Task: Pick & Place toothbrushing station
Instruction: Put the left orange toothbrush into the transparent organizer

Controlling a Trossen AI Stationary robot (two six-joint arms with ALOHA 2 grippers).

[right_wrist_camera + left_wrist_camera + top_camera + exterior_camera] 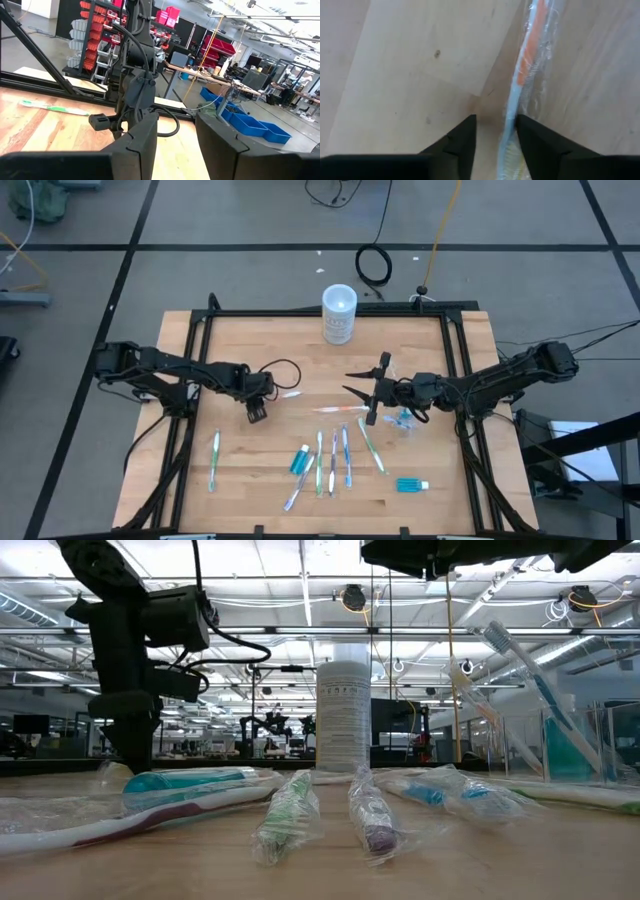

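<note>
My left gripper (266,394) points down at the table left of centre, open. A wrapped pale toothbrush with orange accents (525,65) lies on the wood and runs through the gap between the fingers; it also shows in the high view (289,393). My right gripper (354,384) is open and empty, held level above the table's middle and pointing toward the left edge. A clear cup (403,419) holding toothbrushes (535,690) stands under the right arm. Another toothbrush (338,409) lies below the right gripper. Several toothbrushes (334,464) and teal tubes (300,461) lie near the front edge. My left gripper comes from above with a finger on either side of the orange toothbrush's end (508,145). The brush lies flat on the table, close against one finger (535,145). I cannot tell whether that finger touches it.
A frosted cylindrical container with a white lid (339,313) stands at the far edge, centre. A green toothbrush (215,458) lies alone at the front left, and a teal tube (411,485) at the front right. A black frame (300,311) rims the table.
</note>
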